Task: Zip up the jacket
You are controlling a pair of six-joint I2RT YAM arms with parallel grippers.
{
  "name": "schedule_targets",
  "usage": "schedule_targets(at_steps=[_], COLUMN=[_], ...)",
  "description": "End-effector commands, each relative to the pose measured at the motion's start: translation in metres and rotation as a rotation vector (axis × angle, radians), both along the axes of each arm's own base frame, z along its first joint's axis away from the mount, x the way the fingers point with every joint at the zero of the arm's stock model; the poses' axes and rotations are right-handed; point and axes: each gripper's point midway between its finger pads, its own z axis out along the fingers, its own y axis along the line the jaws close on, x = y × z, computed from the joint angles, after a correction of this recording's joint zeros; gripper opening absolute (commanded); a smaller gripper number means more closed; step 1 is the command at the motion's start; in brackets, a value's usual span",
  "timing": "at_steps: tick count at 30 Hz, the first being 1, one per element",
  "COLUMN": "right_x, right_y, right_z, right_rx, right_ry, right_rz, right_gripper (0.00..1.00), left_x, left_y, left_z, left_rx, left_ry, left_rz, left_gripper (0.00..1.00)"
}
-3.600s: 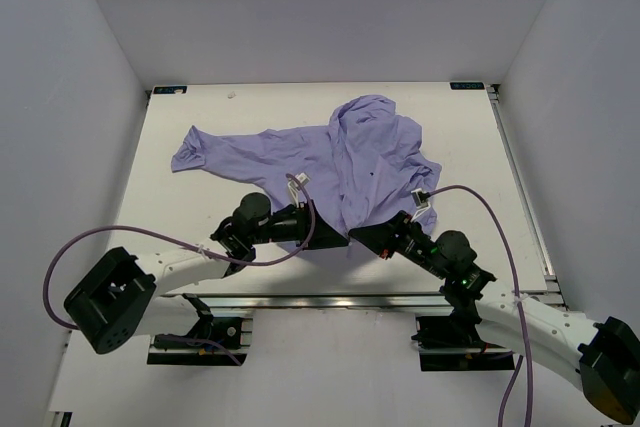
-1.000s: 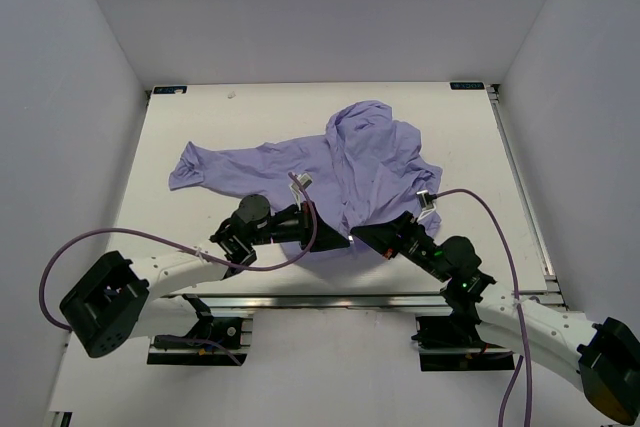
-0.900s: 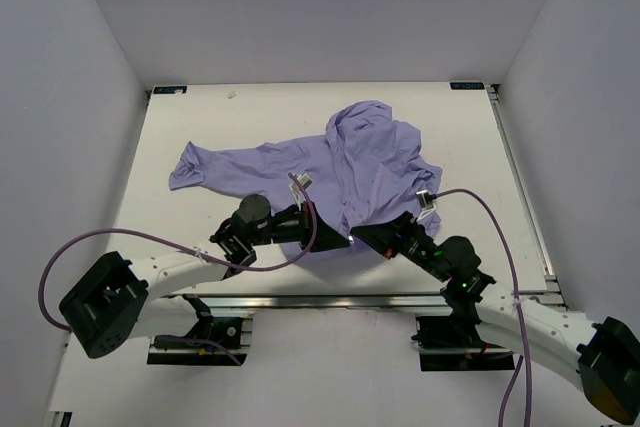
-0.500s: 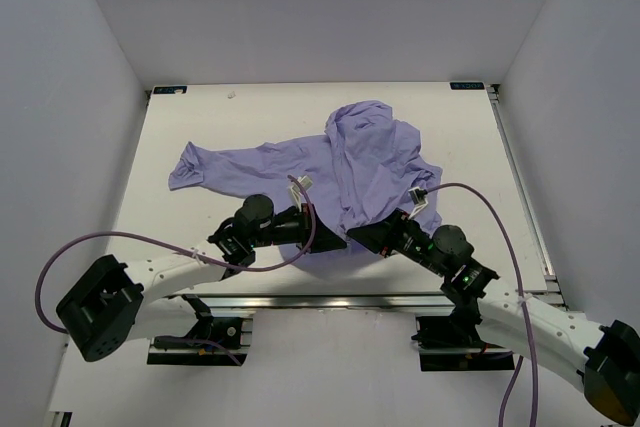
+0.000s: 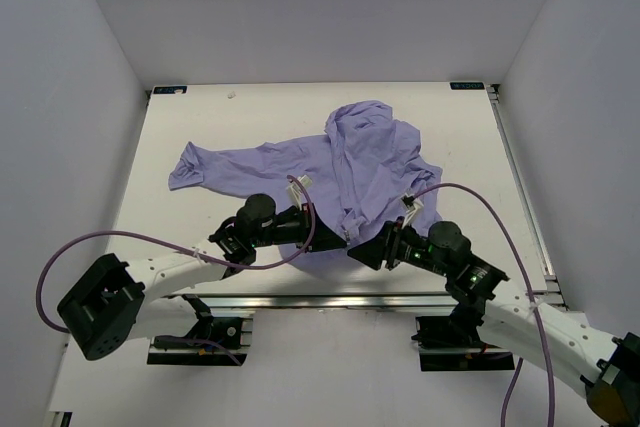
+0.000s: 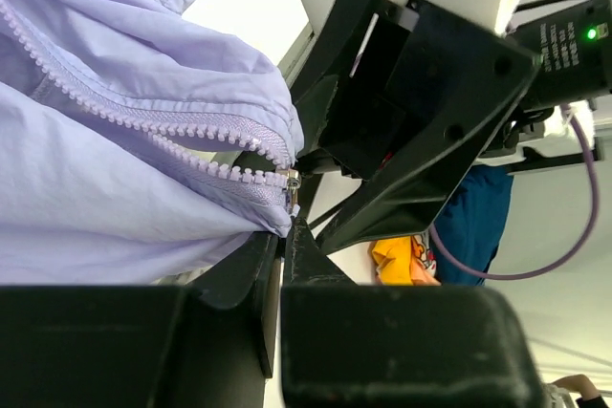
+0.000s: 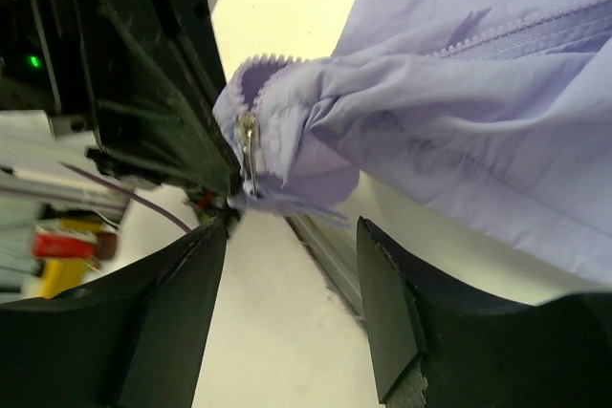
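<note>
left end effector [image 6: 282, 236] clamps jacket [image 6: 115, 188] hem, right end effector [image 7: 292, 236] spread nr zipper [image 7: 247, 145]

Our left arm [image 5: 170, 269] and right arm [image 5: 545, 325] are built alike: white tubular links joined by black housings. A purple cable [image 5: 130, 237] loops from each black shoulder block [image 5: 100, 302] to a white plug [image 5: 303, 181] near the wrist. A green light [image 6: 587, 33] glows on our right wrist. Our fingers [image 7: 163, 322] are flat, matte black.
</note>
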Motion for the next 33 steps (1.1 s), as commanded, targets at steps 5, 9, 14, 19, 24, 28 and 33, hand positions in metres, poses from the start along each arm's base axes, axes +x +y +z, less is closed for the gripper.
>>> schedule_targets(at_steps=[5, 9, 14, 19, 24, 28, 33], right_x=[-0.011, -0.011, -0.001, 0.003, 0.002, 0.005, 0.004], right_y=[-0.001, 0.009, 0.018, 0.023, 0.028, 0.027, 0.027], right_z=[0.014, 0.007, -0.005, -0.001, 0.003, 0.0, 0.004], right_rx=[0.01, -0.046, -0.122, -0.105, -0.086, -0.097, -0.083], right_ry=[-0.26, -0.307, -0.337, -0.377, -0.395, -0.391, -0.399], right_rz=[0.1, 0.153, 0.142, 0.125, 0.135, 0.117, 0.114], right_gripper=[0.62, 0.61, 0.56, 0.55, 0.55, 0.49, 0.24], left_x=[0.0, -0.001, -0.001, -0.001, -0.002, -0.002, -0.002], left_y=[-0.002, -0.001, 0.0, 0.0, 0.0, 0.001, 0.003], left_z=[0.017, 0.019, 0.019, 0.018, 0.017, 0.02, 0.021], left_rx=[-0.053, -0.053, -0.051, -0.052, -0.048, -0.056, -0.054], left_ry=[-0.005, -0.007, -0.008, -0.006, -0.003, -0.01, -0.018], left_rz=[0.003, 0.011, 0.014, 0.012, 0.012, 0.014, 0.019], left_gripper=[0.0, 0.0, 0.0, 0.0, 0.0, 0.0, 0.0])
